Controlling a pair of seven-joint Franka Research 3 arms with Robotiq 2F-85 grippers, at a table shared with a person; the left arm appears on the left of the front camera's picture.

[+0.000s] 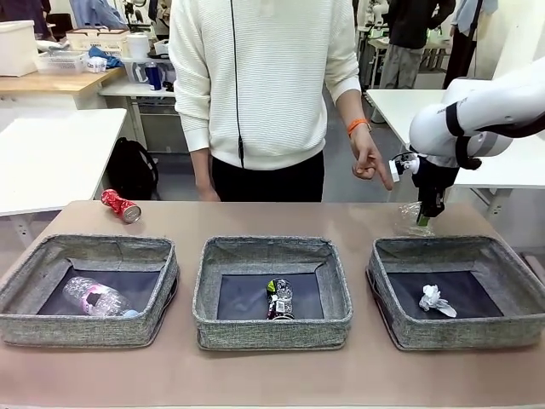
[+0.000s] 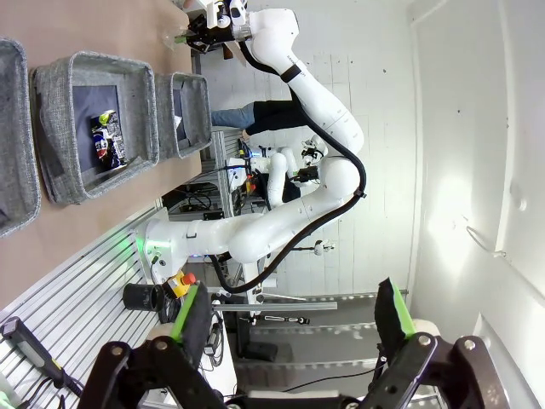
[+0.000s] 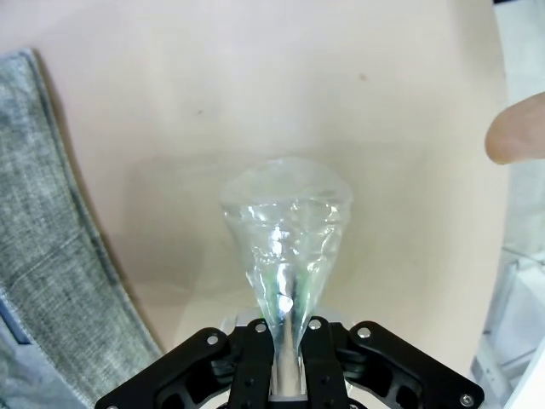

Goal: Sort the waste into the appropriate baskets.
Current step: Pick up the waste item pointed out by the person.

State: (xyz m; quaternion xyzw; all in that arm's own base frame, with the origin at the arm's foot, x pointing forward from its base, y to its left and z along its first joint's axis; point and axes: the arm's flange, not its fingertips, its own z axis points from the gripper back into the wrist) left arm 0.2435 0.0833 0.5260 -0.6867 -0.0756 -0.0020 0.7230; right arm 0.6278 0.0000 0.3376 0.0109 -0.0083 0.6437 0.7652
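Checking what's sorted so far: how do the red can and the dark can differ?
The red can lies on the table behind the left basket; the dark can lies inside the middle basket. The red can is red; the dark can is black and silver. Both lie on their sides.

1. The right arm (image 1: 477, 111) is built of smooth, rounded white shells, with black bands where its segments meet.
2. The right hand (image 1: 423, 217) at its end is black. Seen close, its flat black links carry round silver pins (image 3: 368, 333).
3. The left hand (image 2: 292, 311) is also a black linkage, with bright green pads (image 2: 186, 313) along the inner faces of its two fingers and silver pins at the knuckles.
4. The person wears a cream ribbed sweater (image 1: 264, 77) with long sleeves (image 1: 192, 85). A thin dark cord (image 1: 234, 85) runs down its front.
5. An orange wristband (image 1: 358, 125) sits below one cuff, and the trousers (image 1: 268, 181) are black.
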